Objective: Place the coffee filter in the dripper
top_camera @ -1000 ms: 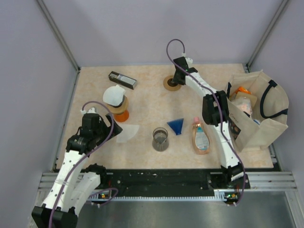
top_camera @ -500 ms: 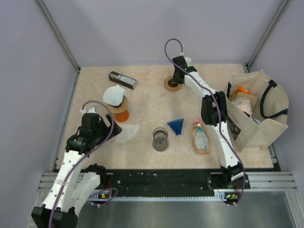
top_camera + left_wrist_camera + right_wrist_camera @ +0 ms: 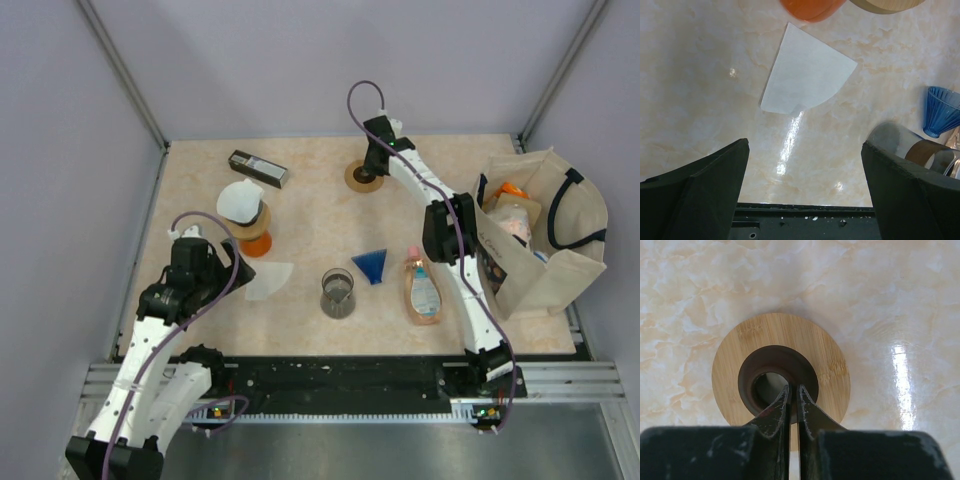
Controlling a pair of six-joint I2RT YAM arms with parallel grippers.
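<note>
White fan-shaped filter (image 3: 807,72) flat on table (image 3: 695,70); L fingers (image 3: 710,190) apart, R fingers (image 3: 775,416) together.

The right gripper (image 3: 793,389) has pinched shut. A second ago its two fingers (image 3: 779,412) stood a little apart, and now only a thin crack shows between them. They closed right at the near edge of the dark hole in the wooden ring (image 3: 775,330). It is hard to tell if they nip anything there. Seen from above, the right arm (image 3: 415,180) has also leaned a tiny bit to its own left over that ring - just a small nudge.
</note>
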